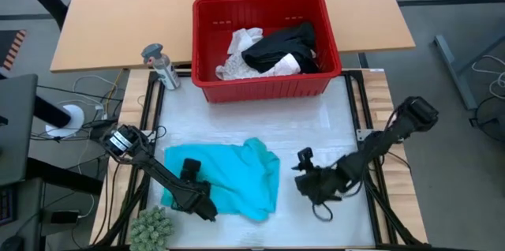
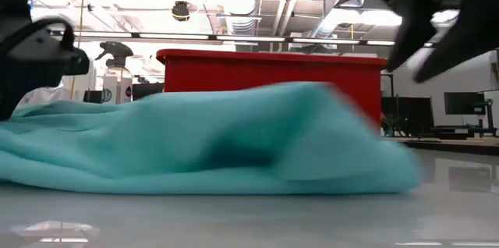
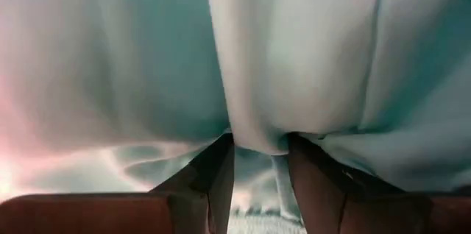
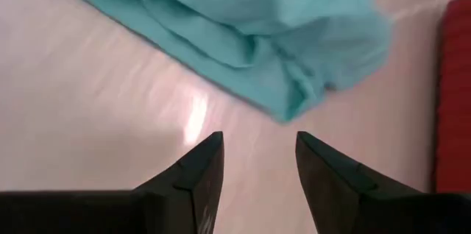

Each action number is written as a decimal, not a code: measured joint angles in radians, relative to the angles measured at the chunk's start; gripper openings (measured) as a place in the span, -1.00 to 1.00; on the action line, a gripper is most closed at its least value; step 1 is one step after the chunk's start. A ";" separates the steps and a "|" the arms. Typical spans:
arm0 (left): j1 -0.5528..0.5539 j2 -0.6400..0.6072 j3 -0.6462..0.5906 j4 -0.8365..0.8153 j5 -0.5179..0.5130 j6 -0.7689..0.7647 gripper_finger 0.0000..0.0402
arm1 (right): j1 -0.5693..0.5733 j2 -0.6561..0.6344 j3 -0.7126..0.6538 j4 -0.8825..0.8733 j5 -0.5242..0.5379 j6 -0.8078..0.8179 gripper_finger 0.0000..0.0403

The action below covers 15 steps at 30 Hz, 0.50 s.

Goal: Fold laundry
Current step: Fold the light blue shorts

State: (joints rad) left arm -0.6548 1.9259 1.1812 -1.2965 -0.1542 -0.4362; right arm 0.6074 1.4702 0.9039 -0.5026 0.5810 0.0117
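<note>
Table (image 1: 331, 125): basket (image 1: 267, 89) at back, garments (image 1: 272, 50) inside — one garment (image 1: 237, 176) in front | spray bottle (image 1: 160, 65) left of basket | plant (image 1: 151, 227) front-left

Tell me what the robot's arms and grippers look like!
Both arms are dark, almost black, built from slim jointed segments. The left arm has a round silver-ringed joint near its base. The right gripper ends in two dark, flat, pointed fingers. The left gripper has the same dark fingers.

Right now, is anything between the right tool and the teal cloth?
No. Only bare table lies between the open right tool and the teal cloth; the right wrist view shows it.
</note>
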 joint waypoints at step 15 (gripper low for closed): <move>0.030 -0.005 -0.015 -0.062 -0.236 0.231 -0.42 | -0.328 0.120 -0.162 0.610 -0.078 -0.476 -0.03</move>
State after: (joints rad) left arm -0.6245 1.9205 1.1664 -1.3587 -0.3904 -0.2050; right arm 0.2794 1.5905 0.7417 0.1071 0.5030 -0.4645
